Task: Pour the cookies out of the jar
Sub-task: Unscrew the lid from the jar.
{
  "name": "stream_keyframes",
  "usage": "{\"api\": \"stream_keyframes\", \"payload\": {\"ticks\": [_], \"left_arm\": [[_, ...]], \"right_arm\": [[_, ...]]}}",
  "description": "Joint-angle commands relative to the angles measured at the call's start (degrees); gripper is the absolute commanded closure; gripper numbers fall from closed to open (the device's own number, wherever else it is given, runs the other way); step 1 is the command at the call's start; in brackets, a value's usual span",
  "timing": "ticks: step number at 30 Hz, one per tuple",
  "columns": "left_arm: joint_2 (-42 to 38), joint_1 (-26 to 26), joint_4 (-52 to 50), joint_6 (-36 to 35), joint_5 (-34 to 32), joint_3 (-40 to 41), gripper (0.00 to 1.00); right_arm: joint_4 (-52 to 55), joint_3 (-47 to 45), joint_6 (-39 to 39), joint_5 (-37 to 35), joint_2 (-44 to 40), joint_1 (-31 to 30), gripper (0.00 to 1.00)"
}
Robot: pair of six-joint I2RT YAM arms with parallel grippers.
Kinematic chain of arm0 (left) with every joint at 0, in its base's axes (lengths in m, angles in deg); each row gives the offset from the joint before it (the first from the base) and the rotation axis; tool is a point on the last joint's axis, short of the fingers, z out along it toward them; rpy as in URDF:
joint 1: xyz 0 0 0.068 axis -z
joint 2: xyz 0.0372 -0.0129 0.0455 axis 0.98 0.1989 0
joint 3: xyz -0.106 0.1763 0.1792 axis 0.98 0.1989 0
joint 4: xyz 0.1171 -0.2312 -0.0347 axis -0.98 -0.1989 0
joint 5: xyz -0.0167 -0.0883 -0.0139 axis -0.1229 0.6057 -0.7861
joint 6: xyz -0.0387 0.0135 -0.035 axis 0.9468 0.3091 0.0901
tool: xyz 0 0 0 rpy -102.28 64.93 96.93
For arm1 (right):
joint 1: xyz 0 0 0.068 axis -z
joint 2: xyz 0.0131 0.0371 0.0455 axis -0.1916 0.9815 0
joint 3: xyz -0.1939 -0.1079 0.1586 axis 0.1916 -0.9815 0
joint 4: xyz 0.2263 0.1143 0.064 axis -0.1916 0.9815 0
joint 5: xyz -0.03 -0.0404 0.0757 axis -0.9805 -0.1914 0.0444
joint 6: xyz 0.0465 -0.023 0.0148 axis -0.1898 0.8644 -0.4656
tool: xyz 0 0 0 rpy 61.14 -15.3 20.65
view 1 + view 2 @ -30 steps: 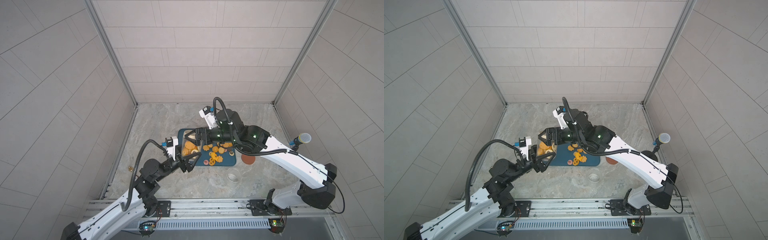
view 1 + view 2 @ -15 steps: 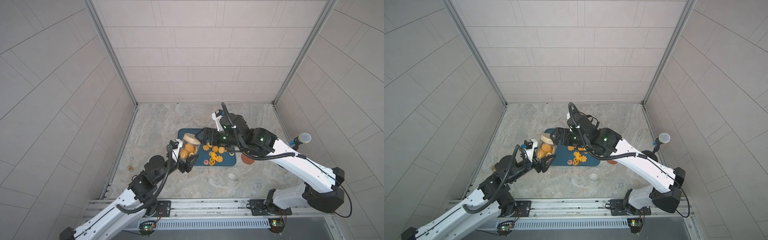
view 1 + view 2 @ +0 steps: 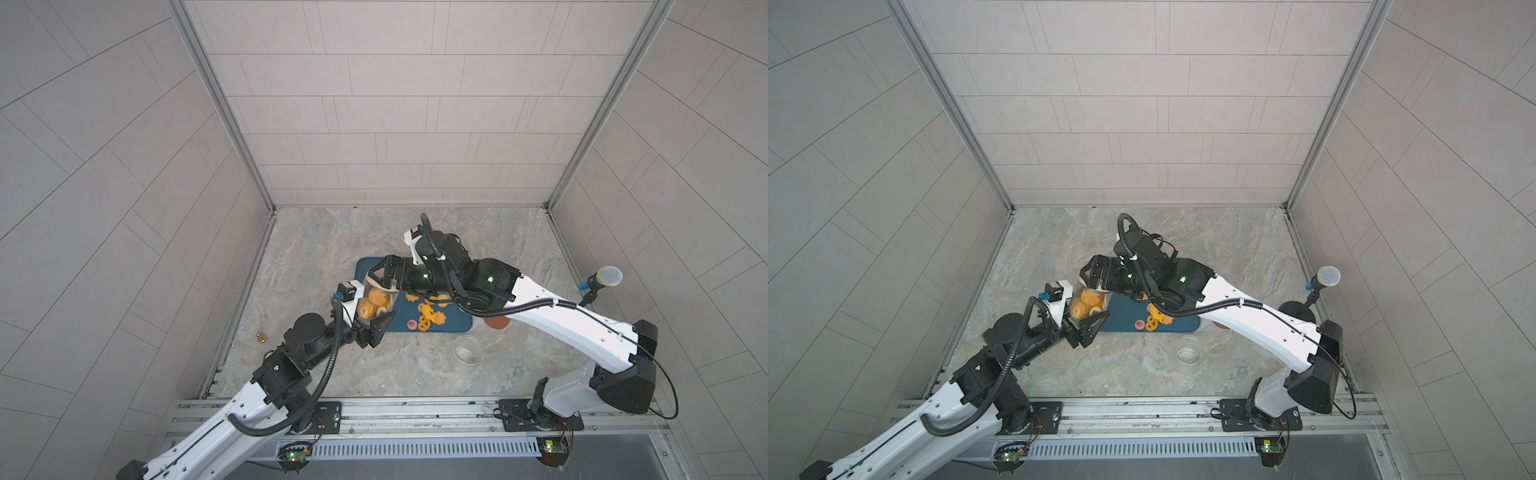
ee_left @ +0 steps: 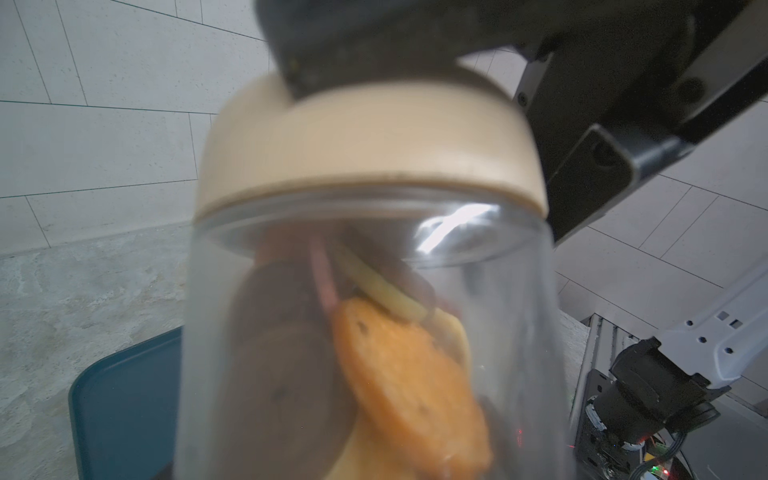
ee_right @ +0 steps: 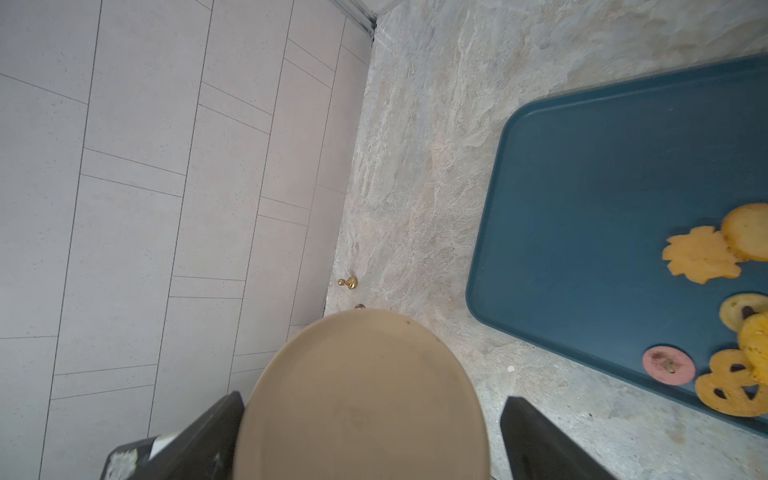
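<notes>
A clear jar point(image 3: 374, 305) point(image 3: 1087, 305) point(image 4: 374, 332) with a beige lid point(image 4: 365, 137) point(image 5: 361, 399) holds several orange and brown cookies point(image 4: 399, 374). My left gripper point(image 3: 370, 313) point(image 3: 1084, 313) is shut on its body, holding it over the near left corner of a blue tray point(image 3: 453, 326) point(image 3: 1125, 309) point(image 5: 582, 187). My right gripper point(image 3: 384, 276) point(image 3: 1096, 276) point(image 5: 372, 399) is open and straddles the lid: one finger is at the rim, the other stands clear of it. More cookies point(image 3: 432, 316) point(image 3: 1156, 322) point(image 5: 702, 253) lie on the tray.
An empty glass jar point(image 3: 467, 351) point(image 3: 1189, 351) stands in front of the tray. A brown disc point(image 3: 496, 323) shows under my right arm. A microphone point(image 3: 606, 278) stands at the right wall, and a small brass knob point(image 3: 261, 337) point(image 5: 348, 283) lies by the left wall.
Half a second ago my right gripper had drawn back off the jar; now it is over the lid again. The left arm has shifted while still holding the jar.
</notes>
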Motion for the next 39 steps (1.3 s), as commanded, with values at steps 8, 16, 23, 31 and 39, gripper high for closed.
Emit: {"api": "stream_keyframes", "payload": {"ticks": [8, 16, 23, 31, 39], "left_arm": [[-1.7, 0.4, 7.4, -0.7, 0.5, -1.9, 1.00], [-2.6, 0.3, 10.3, 4.6, -1.0, -0.6, 1.00], [0.1, -0.7, 31.3, 20.0, 17.1, 2.8, 1.00], [4.9, -1.0, 33.1, 20.8, 17.8, 1.0, 1.00], [1.4, -1.0, 13.1, 6.8, 11.6, -3.2, 1.00]], "right_arm": [[1.0, 3.4, -0.3, -0.3, 2.7, -0.3, 0.10], [-5.3, 0.5, 2.1, 4.8, 1.2, -0.2, 0.33], [-13.5, -3.5, 7.4, 16.9, -1.4, 2.0, 0.61], [-3.8, 0.7, 11.1, 13.2, -2.5, 2.0, 0.02], [11.0, 6.8, 14.0, 1.0, -4.1, 2.4, 0.00]]}}
